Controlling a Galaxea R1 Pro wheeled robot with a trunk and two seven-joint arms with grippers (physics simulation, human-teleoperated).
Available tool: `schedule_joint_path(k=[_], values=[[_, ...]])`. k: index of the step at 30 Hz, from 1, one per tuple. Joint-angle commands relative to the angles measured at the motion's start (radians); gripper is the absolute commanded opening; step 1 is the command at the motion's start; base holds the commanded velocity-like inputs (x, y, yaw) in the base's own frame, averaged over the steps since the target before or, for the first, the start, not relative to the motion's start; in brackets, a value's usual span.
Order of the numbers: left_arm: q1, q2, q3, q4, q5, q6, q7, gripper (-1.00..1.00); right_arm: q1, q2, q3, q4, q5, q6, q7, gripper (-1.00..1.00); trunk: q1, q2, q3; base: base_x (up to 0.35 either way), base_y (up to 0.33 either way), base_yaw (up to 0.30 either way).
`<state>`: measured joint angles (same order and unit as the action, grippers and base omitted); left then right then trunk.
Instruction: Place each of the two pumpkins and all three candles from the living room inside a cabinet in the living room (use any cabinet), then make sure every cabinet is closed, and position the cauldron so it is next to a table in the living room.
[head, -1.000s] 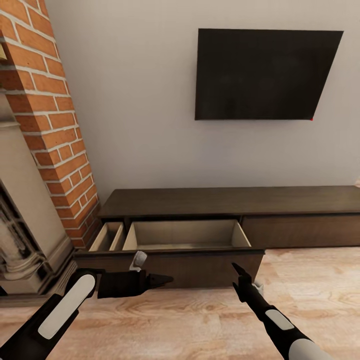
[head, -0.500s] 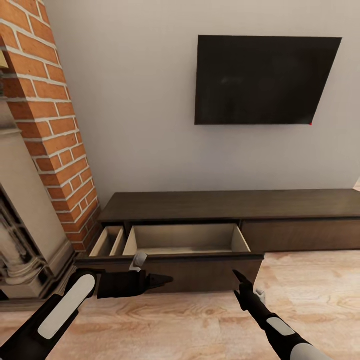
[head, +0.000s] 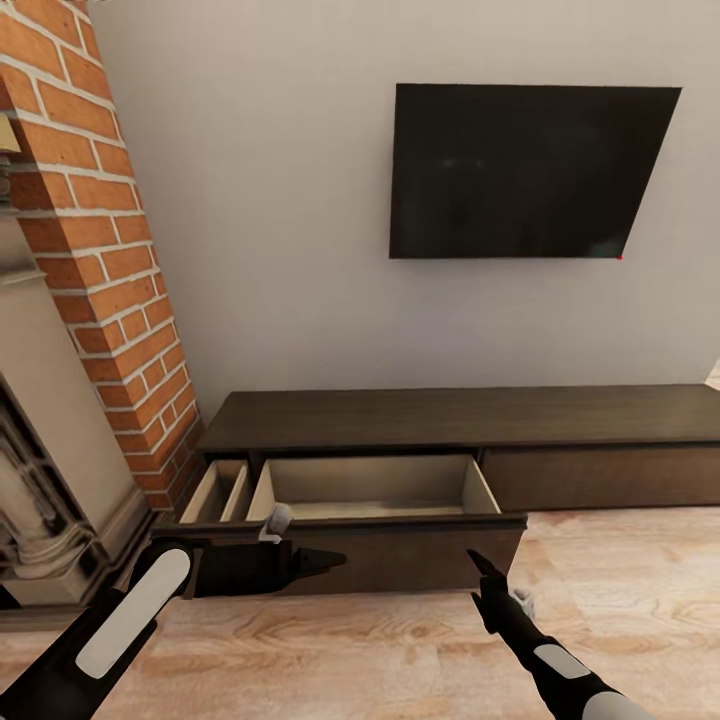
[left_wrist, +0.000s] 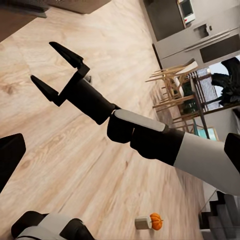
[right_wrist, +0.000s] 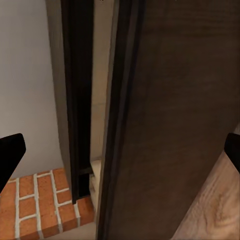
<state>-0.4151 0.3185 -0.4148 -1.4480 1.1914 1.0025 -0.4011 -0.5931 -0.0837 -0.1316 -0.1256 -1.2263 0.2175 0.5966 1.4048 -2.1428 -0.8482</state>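
Open drawer ahead, pumpkin behind on the floor, both grippers empty.

We face the cabinet (head: 460, 420), its long axis running left to right along the wall, with one drawer (head: 372, 487) pulled out toward us and nothing in it that we can see. Our right gripper (left_wrist: 57, 67) hangs low in front of the drawer face, fingers spread wide and holding nothing. Our left gripper (head: 315, 560) points sideways across the drawer front; its jaws are spread wide and empty. A pumpkin (left_wrist: 156, 221) sits on the floor (head: 400, 640) well away from the cabinet, beyond the right arm, so that arm seems nearer.
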Motion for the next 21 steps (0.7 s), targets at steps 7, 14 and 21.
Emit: schedule_joint_path(k=[7, 14, 21], values=[[-0.001, 0.001, -0.002, 0.000, -0.006, 0.001, -0.007, 1.00, 0.001, -0.001, -0.008, 0.022, -0.002, 0.009, -0.001, 1.00, -0.027, 0.049, 0.021, 0.000, 0.000, 0.000], [-0.001, 0.000, -0.006, 0.001, -0.006, 0.001, -0.007, 1.00, 0.001, 0.000, -0.009, 0.041, -0.004, 0.005, -0.004, 1.00, -0.054, 0.098, 0.043, -0.023, 0.000, 0.000], [-0.001, -0.001, -0.014, 0.001, -0.006, 0.001, -0.007, 1.00, 0.001, 0.000, -0.009, 0.042, -0.003, -0.047, -0.003, 1.00, -0.081, 0.147, 0.065, -0.219, 0.000, 0.000]])
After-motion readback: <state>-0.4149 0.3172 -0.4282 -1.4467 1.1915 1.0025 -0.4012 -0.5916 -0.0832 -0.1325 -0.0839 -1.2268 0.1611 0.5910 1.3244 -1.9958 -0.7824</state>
